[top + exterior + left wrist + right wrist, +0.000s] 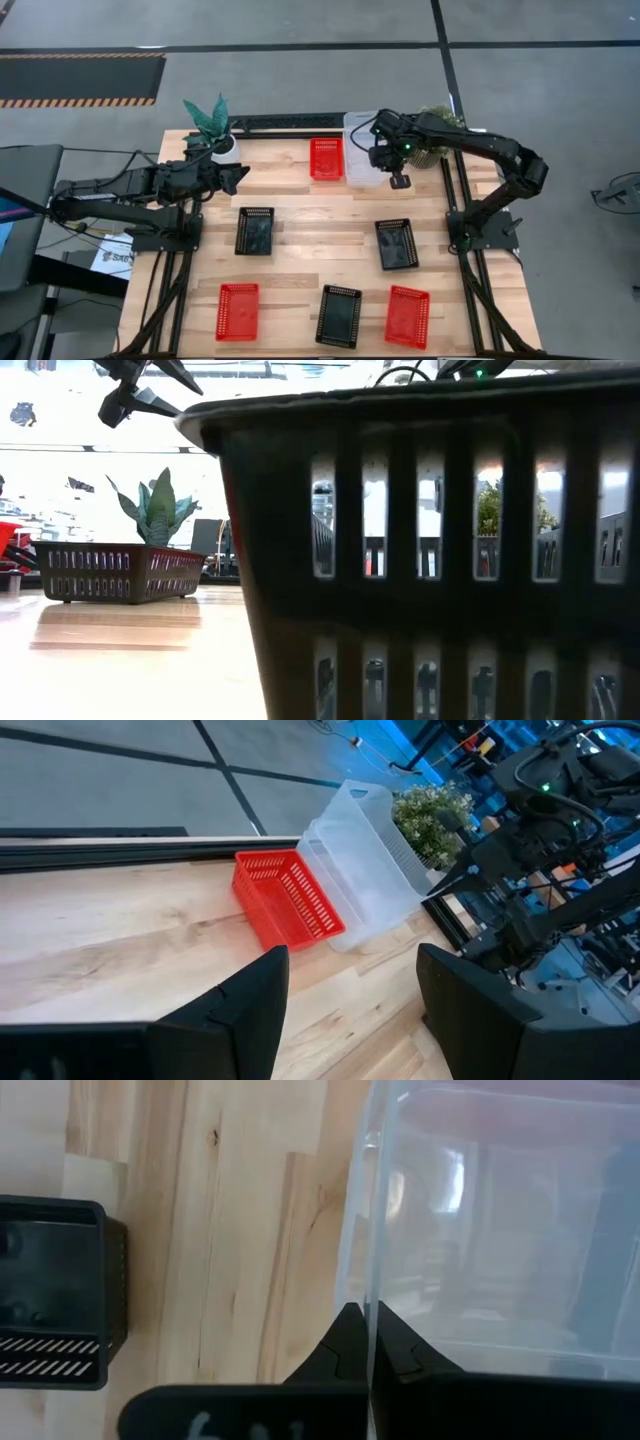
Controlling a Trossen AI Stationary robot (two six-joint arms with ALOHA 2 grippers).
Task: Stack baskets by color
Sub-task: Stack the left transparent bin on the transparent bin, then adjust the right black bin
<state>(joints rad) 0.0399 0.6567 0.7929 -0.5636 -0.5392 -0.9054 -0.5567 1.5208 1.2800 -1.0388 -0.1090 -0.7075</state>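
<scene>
Clear baskets [362, 150] stand at the table's far edge, touching a red basket [325, 158] on their left; in the left wrist view the upper clear basket [375, 840] lies tilted over a lower one. My right gripper [398, 181] is shut on the near right corner of the clear baskets. My left gripper [240, 177] hangs open above the far left of the table with nothing between its fingers [265, 980]. Three black baskets [255, 230] [396, 243] [339, 315] and two more red ones [237, 310] [407, 315] rest flat on the table. My right gripper pinches a clear basket's thin side wall [369, 1295] between its two fingers, one finger inside the basket and one outside. The fingers come steeply from above. Whether the basket is lifted clear of the one beneath, I cannot tell.
A potted plant [212, 125] stands at the far left corner and another [440, 140] behind the right arm. Bare wood lies between the far baskets and the black ones. The near black basket [430, 560] fills most of the low view.
</scene>
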